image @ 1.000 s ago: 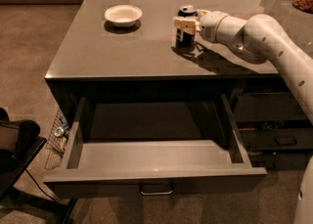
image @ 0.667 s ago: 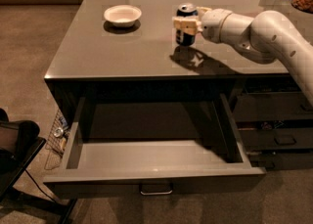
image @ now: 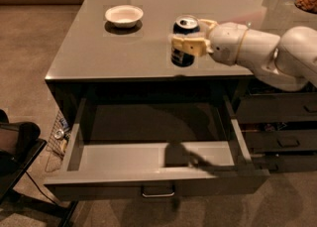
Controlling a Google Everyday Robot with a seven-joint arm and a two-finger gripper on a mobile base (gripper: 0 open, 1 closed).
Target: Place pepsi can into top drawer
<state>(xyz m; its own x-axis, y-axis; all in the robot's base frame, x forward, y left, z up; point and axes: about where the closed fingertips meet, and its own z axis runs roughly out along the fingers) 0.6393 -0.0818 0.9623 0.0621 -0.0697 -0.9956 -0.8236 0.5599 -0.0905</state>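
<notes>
The pepsi can (image: 184,40) is dark blue with a silver top. My gripper (image: 190,40) is shut on the pepsi can and holds it upright in the air, above the counter's front edge. My white arm reaches in from the right. The top drawer (image: 156,159) stands pulled wide open below the counter, with light grey inner walls, a dark floor and a metal handle (image: 158,191) on its front. The can hangs above the drawer's back part, a little right of its middle. The arm's shadow falls on the drawer's floor.
A white bowl (image: 124,16) sits on the grey counter (image: 114,47) at the back left. Narrower dark drawers (image: 280,127) with small handles stand to the right. A black chair (image: 17,156) and a wire basket (image: 59,137) are at the lower left.
The gripper has lifted the pepsi can off the counter and carried it toward the front edge, over the open drawer.
</notes>
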